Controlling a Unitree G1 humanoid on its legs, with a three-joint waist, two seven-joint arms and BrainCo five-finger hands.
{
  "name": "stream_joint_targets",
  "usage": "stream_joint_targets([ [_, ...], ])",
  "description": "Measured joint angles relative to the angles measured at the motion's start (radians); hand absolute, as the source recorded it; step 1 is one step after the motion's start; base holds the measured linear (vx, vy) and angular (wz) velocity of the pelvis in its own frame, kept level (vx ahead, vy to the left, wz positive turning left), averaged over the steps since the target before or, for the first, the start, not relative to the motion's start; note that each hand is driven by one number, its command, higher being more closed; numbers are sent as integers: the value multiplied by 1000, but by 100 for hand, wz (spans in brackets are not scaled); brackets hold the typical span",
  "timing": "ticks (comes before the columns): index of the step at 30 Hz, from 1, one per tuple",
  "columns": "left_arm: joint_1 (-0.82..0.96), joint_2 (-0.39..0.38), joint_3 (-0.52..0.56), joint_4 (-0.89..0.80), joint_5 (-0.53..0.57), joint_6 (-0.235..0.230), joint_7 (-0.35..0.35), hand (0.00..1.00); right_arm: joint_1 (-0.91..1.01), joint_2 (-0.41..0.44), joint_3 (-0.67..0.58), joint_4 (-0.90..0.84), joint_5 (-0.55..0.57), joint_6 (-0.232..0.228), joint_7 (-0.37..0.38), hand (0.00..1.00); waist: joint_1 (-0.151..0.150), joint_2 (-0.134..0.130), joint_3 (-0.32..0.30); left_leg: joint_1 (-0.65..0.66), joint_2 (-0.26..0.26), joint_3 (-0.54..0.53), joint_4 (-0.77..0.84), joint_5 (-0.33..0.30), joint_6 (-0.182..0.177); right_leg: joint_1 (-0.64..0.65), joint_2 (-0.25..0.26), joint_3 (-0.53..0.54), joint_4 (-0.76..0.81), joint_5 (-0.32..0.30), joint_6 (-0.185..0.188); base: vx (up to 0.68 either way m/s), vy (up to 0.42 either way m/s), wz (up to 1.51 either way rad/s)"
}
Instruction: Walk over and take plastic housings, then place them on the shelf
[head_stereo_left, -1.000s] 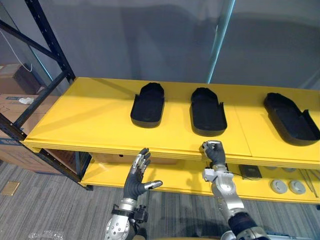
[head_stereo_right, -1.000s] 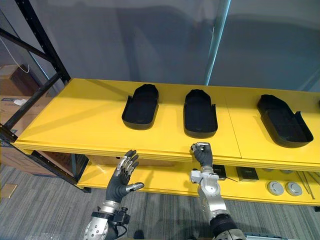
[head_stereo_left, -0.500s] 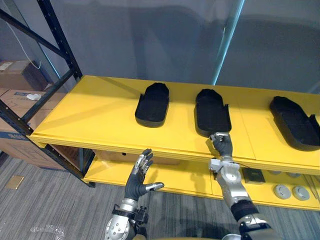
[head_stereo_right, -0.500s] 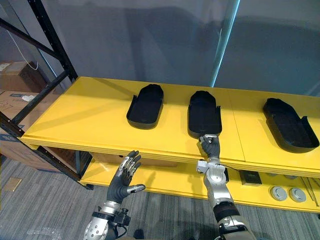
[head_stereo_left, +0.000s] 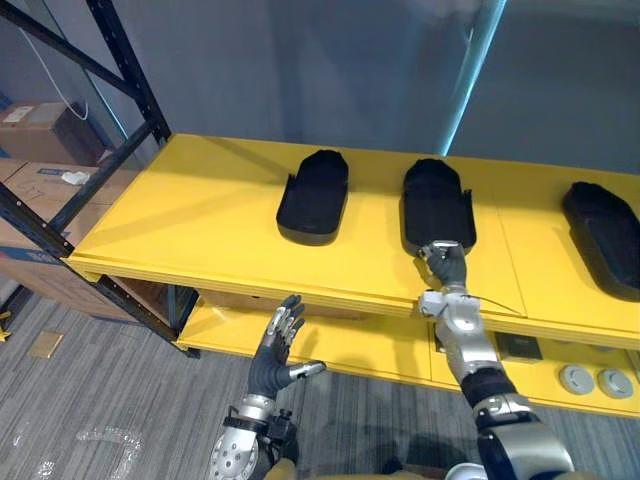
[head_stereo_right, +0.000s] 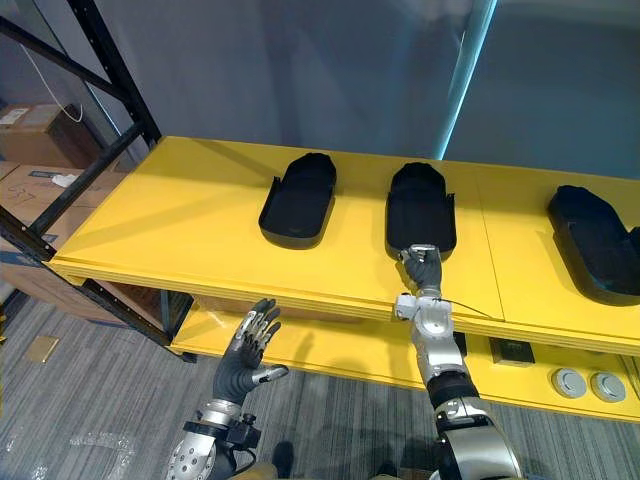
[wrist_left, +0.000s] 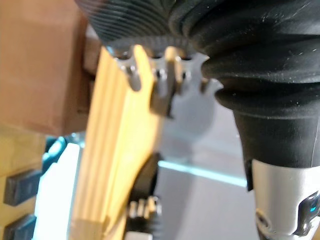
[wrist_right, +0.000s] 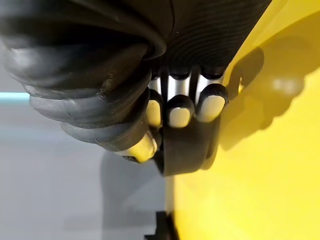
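Three black plastic housings lie on the yellow shelf: one at the left, one in the middle and one at the right edge. My right hand rests on the shelf top with its fingers curled over the near end of the middle housing. My left hand hangs below the shelf's front edge, fingers straight and spread, holding nothing.
A black rack upright and cardboard boxes stand at the left. A teal pole rises behind the shelf. The lower yellow shelf holds a dark box and round grey parts.
The view has shifted closer to the shelf. My right hand went from the shelf's front edge up onto the near end of the middle housing and stayed closed. The left hand stayed open.
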Motion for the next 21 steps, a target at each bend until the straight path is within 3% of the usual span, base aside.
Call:
stream_joint_targets([
  [8,0,0,0,0,-10,-21,-7,0,-30,-19,-19,10,2,-15,-34,100,1,9,21,-1,1,-1,0,0,0,-3,0,-10,5,-5,-3,-1,-1,0],
  [9,-1,0,-1,0,-11,-22,-8,0,-19,-18,-25,-14,2,-15,-42,100,1,9,21,0,2,-1,0,0,0,-5,1,-9,5,-5,-3,0,0,0],
  [11,4,-5,0,-4,-11,-47,-10,0,84,11,-54,-241,3,-57,-74,100,-2,9,21,-2,4,15,0,0,-1,-22,2,12,10,-5,-3,14,-6,-17],
  [12,6,-10,0,-8,-11,-52,-10,0,121,22,-53,-318,2,-63,-83,0,-6,9,21,1,5,24,0,-1,-1,-24,2,17,9,-5,-3,17,-3,-32],
  [15,-8,-20,3,-53,-10,-70,-8,0,357,106,-43,-710,-29,-122,-113,0,-55,0,23,16,9,82,0,-16,-1,-47,5,73,13,-4,-1,16,1,-49],
  [19,-61,-24,0,-57,-9,-86,9,0,550,143,-32,-957,-100,-121,-143,0,-103,-19,17,61,22,182,0,-49,-6,-55,21,173,9,2,0,3,12,-78],
  [21,-93,-18,-12,-57,-7,-83,32,0,620,146,-40,-1014,-178,-83,-195,0,-142,-42,-11,73,30,240,0,-65,-10,-74,35,229,-2,6,0,-3,12,-81],
])
